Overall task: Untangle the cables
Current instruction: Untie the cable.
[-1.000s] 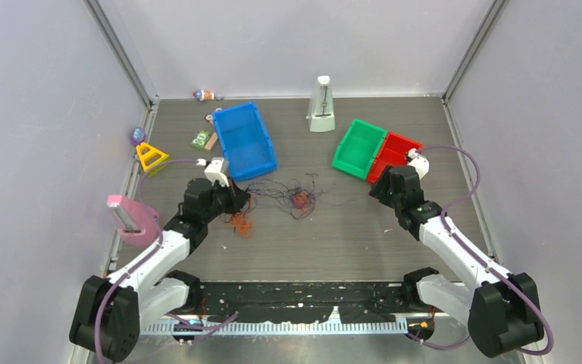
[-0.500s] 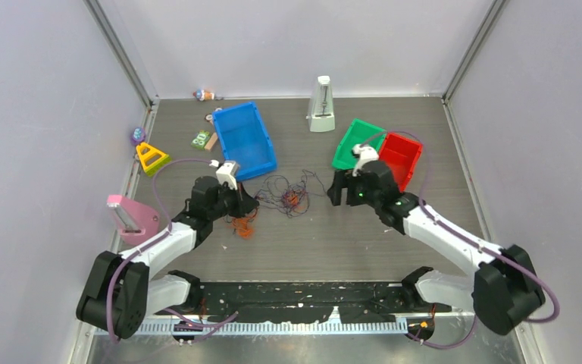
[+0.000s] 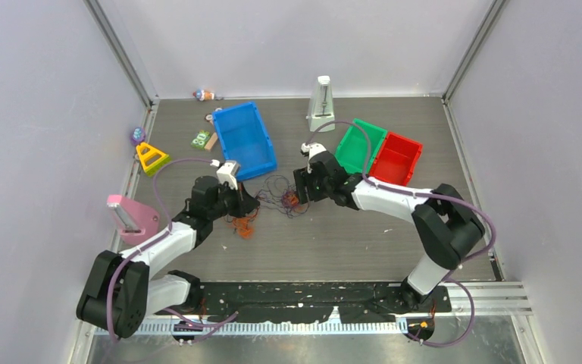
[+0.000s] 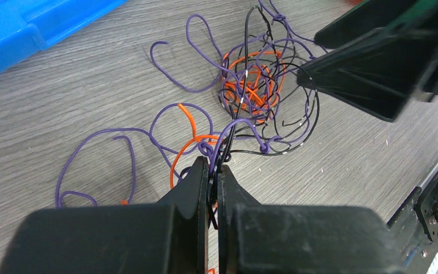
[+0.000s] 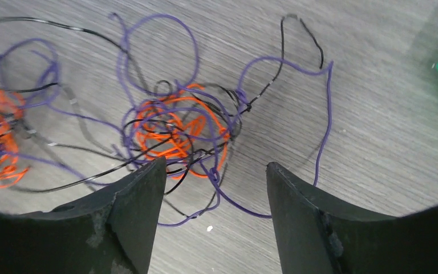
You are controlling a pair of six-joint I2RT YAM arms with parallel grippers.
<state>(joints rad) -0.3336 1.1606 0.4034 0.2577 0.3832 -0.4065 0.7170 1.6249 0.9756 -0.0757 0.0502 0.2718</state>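
Note:
The cables (image 3: 292,199) are thin purple, orange and black strands in a knotted clump at the table's middle, with loose loops around it. A smaller orange bunch (image 3: 242,225) lies under the left arm. My left gripper (image 3: 251,205) is left of the clump. In the left wrist view that left gripper (image 4: 213,168) is shut on purple and black strands that lead up to the clump (image 4: 254,85). My right gripper (image 3: 301,189) stands at the clump's right side. In its own view the right gripper (image 5: 217,165) is open, the clump (image 5: 177,128) just ahead, a purple strand between the fingers.
A blue bin (image 3: 244,140) stands behind the left gripper. Green bin (image 3: 360,146) and red bin (image 3: 396,158) sit behind the right arm. A white metronome (image 3: 321,105) is at the back. A yellow triangle (image 3: 151,157) and a pink object (image 3: 131,218) line the left edge.
The right arm has swung left from the red bin to the clump, its jaws now open. The left gripper shifted slightly right earlier and still grips the strands.

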